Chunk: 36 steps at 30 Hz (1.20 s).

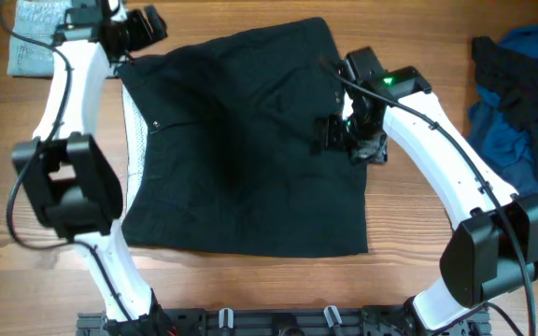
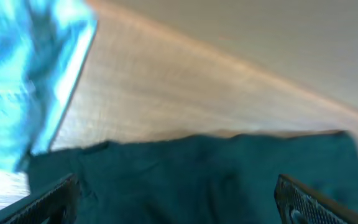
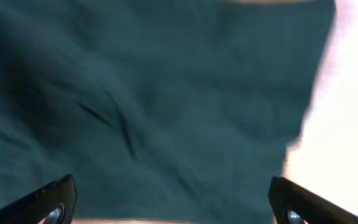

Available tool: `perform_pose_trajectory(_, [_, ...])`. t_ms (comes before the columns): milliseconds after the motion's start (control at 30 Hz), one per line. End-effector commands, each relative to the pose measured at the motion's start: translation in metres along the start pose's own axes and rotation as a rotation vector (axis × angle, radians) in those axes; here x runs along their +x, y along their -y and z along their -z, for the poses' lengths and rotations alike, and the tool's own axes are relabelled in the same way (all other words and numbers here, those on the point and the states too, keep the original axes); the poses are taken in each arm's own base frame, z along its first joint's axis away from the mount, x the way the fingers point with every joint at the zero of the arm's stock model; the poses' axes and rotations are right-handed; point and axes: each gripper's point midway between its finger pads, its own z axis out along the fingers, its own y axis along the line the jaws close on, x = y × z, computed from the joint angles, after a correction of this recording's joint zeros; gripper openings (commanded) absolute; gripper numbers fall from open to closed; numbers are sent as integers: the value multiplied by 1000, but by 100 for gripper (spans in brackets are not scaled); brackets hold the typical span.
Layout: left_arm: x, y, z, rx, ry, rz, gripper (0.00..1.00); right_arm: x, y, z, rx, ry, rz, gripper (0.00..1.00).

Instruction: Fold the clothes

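Spread open and mostly flat across the middle of the wooden table [image 1: 418,37], robot bases at 6 o'clock of the overhead view: a black garment [image 1: 241,149]. Roughly square in outline, softly creased, with a pale mesh-like strip showing along its 9 o'clock edge.

At the garment's 11 o'clock corner, right over the cloth edge: the left gripper [image 1: 143,28]. Claw spread wide in the left wrist view, one finger [image 2: 48,202] low at 7 o'clock and its mate low at 5 o'clock, dark fabric lying between and below them, bare wood beyond toward 12 and 3 o'clock. The tips are held above the cloth, not touching it; blurred picture.

Just beside that corner, at 10 o'clock on the table: folded pale blue denim [image 1: 35,42]. Shows again as a bright blue blur from 9 to 11 o'clock in the left wrist view, near the garment's edge.

Over the garment's 3 o'clock edge, slightly toward 2 o'clock: the right gripper [image 1: 344,135]. Claw likewise spread wide, fingers [image 3: 42,202] sitting in the two bottom corners of the right wrist view. Dark fabric across nearly all of that view, wrinkled at centre, with a bright strip of table at 3 o'clock. No contact with the cloth here either.

At 3 o'clock on the table, well apart from the garment: a crumpled heap of blue and dark clothes [image 1: 516,93], running out of the overhead view.
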Motion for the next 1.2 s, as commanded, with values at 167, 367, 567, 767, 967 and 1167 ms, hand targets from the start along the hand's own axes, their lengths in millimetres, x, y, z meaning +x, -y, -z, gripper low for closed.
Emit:
perform_pose_trajectory(167, [-10,18,70,-1,24,-73,100,-69,-40,30,-157,284,95,100])
perform_pose_trajectory(367, [16,25,72,54,-86,-48,100,-110,-56,71,-309,432,127,100])
perform_pose_trajectory(567, [23,24,73,53,-115,-40,100,-162,-39,159,-285,679,165,99])
perform_pose_trajectory(767, [25,31,74,92,-125,-37,100,-198,-34,220,-288,868,182,100])
perform_pose_trajectory(967, [26,34,74,108,-129,-31,100,-214,-57,181,-428,749,208,99])
perform_pose_trajectory(1167, [26,36,74,117,-132,16,100,-236,-62,130,-442,674,215,99])
